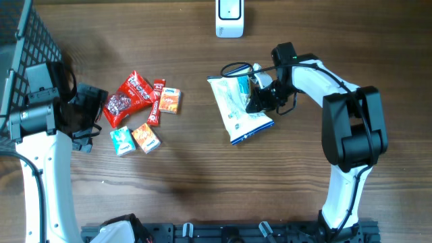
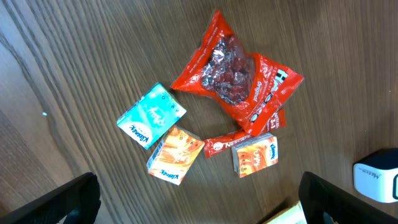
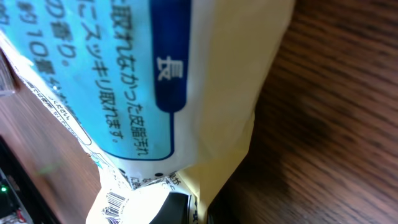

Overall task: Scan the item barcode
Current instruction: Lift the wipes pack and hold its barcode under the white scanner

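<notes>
Packet film fills my right wrist view: a white-and-blue pouch (image 3: 186, 74) printed with Japanese text, its barcode (image 3: 115, 202) showing at the lower corner of the print.

Position. From overhead, the pouch (image 1: 239, 108) lies flat on the surface, right of centre and nearer the far edge than the near one. The scanner (image 1: 229, 17) stands at the far edge, well apart from it.

Right claw (image 1: 258, 101). Closed over the pouch's right-hand margin, pinching what looks like a thin fold of film.

Left claw (image 1: 84, 118). Jaws spread wide and empty, hovering near the left edge beside a separate cluster: a red snack bag (image 2: 239, 74) and small tissue packs (image 2: 151, 115).

Handling, as I judge it. The pouch appears light, soft and floppy, and its glossy wrapper is likely slippery. A pinch on the margin should lift it, but the body will sag and may curl the barcode out of line. I would hold the sealed edge, not the filled middle, and keep my fingers off the barcode corner. Nothing suggests it is fragile, though a hard squeeze could crease the code.
</notes>
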Controlling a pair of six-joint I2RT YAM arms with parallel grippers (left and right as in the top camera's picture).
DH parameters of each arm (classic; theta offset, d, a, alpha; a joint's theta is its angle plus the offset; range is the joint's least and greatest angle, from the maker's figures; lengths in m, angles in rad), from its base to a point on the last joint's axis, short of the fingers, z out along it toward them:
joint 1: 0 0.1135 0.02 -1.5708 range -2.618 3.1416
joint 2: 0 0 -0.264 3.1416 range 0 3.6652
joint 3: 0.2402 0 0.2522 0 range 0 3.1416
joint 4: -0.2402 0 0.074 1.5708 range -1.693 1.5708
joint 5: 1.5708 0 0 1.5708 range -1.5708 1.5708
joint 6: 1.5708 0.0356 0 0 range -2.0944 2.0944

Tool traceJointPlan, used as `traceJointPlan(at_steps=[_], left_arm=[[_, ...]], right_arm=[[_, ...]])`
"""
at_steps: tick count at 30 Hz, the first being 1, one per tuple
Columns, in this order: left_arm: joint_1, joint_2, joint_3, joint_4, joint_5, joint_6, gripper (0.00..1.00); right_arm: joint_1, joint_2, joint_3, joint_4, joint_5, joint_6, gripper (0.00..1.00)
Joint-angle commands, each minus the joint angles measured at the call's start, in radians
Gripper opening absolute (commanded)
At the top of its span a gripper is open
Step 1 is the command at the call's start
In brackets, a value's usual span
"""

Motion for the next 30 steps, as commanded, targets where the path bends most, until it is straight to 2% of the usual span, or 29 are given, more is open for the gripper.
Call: traceJointPlan(at_steps=[1, 8, 17, 25, 30], left_arm=[[0.005, 0.002, 0.003, 0.003, -0.013, 0.012, 1.00], [0.005, 0.002, 0.003, 0.003, -0.014, 0.012, 1.00], [0.005, 0.002, 0.003, 0.003, -0.014, 0.012, 1.00], [0.005, 0.002, 0.003, 0.003, -0.014, 0.013, 1.00], [0.005, 0.002, 0.003, 0.003, -0.014, 0.013, 1.00]], right_arm=[[0.003, 0.056, 0.000, -0.022, 0.042, 0.039, 0.04], [-0.025, -0.085, 0.151, -0.124, -0.014, 0.039, 0.04], [-0.025, -0.313, 0.173, -0.129, -0.063, 0.043, 0.04], [-0.029, -0.472, 0.174, -0.055, -0.099, 0.197, 0.04], [-0.066, -0.518, 0.174, 0.001, -0.269, 0.294, 0.04]])
